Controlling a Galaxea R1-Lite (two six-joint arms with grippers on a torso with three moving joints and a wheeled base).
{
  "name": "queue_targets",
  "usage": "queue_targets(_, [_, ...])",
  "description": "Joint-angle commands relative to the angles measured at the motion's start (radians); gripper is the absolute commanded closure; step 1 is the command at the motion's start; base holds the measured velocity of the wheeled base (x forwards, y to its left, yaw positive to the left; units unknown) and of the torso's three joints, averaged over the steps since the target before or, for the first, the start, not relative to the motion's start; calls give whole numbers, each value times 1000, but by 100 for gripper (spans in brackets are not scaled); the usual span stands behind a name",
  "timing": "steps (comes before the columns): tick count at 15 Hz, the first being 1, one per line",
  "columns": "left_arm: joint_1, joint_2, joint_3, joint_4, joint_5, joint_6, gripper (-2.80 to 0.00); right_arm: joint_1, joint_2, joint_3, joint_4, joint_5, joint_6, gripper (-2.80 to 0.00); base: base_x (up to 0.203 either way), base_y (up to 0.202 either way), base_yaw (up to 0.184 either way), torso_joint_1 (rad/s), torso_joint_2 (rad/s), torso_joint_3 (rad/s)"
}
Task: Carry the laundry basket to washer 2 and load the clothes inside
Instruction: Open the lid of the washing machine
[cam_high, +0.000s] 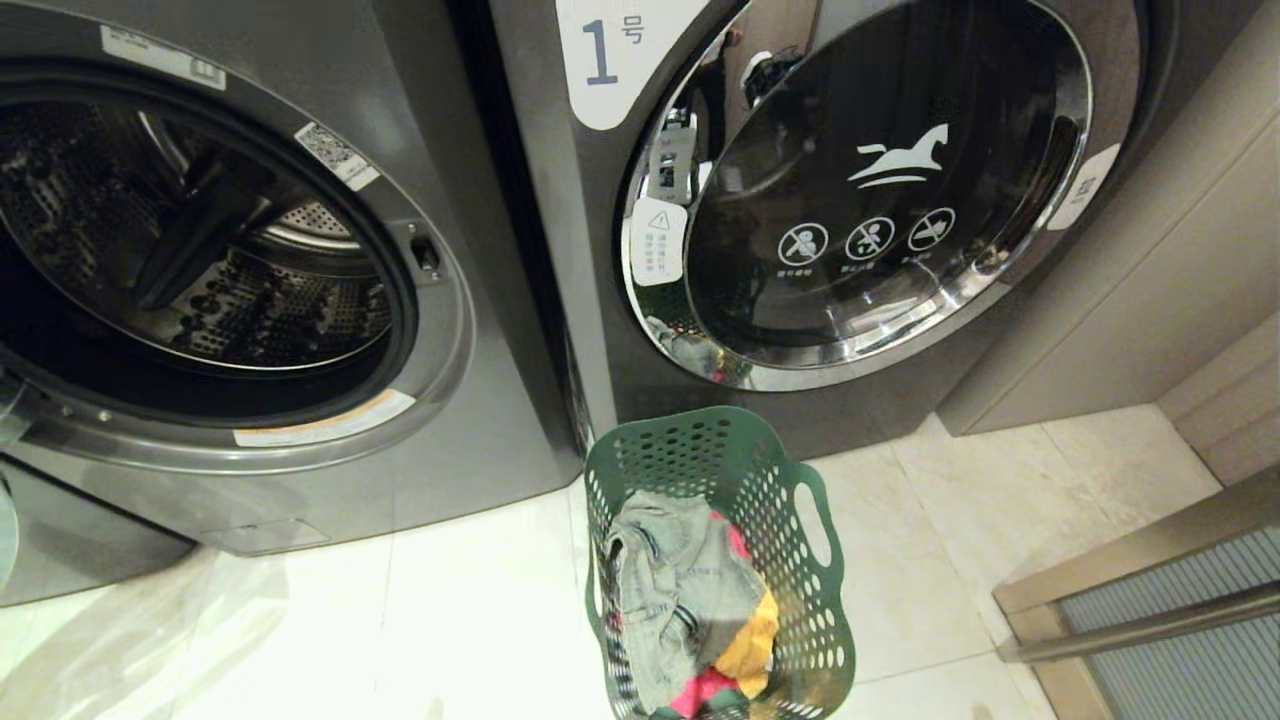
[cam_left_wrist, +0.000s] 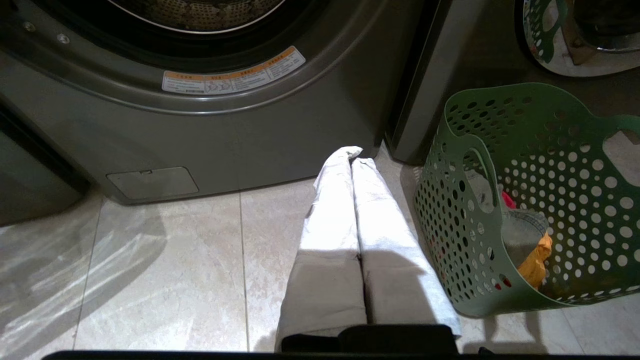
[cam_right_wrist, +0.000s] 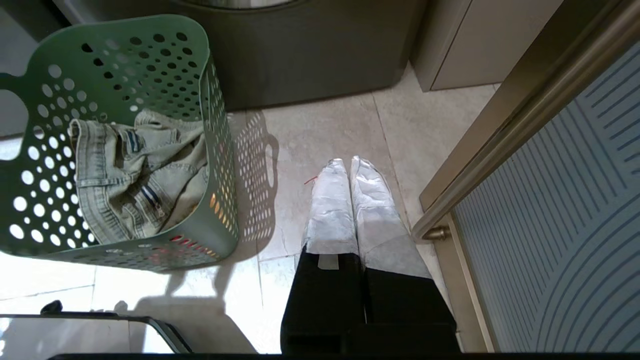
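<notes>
Both jaws pressed together, empty.

A white label (cam_high: 615, 60) reading "1号" sits on the closed right-hand washer (cam_high: 800, 380), beside its door's horse logo (cam_high: 900, 160).

Open drum (cam_high: 190, 250) — basket (cam_high: 815, 560) beside

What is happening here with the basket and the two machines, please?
Nothing is being handled right now. The laundry basket stands on the floor before the washers, with the clothes still inside. The washer on the left has its door open and its drum looks empty; the washer labelled 1 is closed. The left claw and right claw are shut, holding nothing, on either side of the basket.
</notes>
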Motion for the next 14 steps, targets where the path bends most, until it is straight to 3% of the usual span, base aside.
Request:
queue_targets(1, [0,2,40,-1,0,0,0,0,1,0,0,1,-1,0,0,0,0,2,0,197])
queue_targets(14, [0,2,40,-1,0,3,0,0,0,0,0,1,-1,0,0,0,0,4,1,200])
